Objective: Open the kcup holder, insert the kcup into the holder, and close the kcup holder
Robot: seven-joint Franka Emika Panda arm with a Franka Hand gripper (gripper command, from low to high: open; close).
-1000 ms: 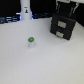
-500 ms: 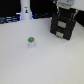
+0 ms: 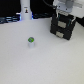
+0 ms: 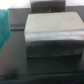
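Note:
The kcup (image 3: 31, 41), a small pale pod with a bright green top, stands upright on the white table, alone toward the exterior view's left. The kcup holder (image 3: 63, 28) is a black boxy unit at the exterior view's right, with its drawer fronts in. My gripper (image 3: 64, 18) hangs from the white arm directly over the holder's top, close to it. Its fingers are too blurred to show whether they are open or shut. In the wrist view the holder's dark top and front (image 4: 50, 35) fill most of the frame; one teal finger shows there, at the left edge.
A white bottle-like object (image 3: 25, 11) stands at the back, on the exterior view's left, before a dark backdrop. A teal finger (image 4: 5, 27) shows at the wrist view's edge. The white table (image 3: 45, 65) stretches in front of the pod.
The white arm has come in from the upper right and moved down over the kcup holder. The kcup and the holder have not moved.

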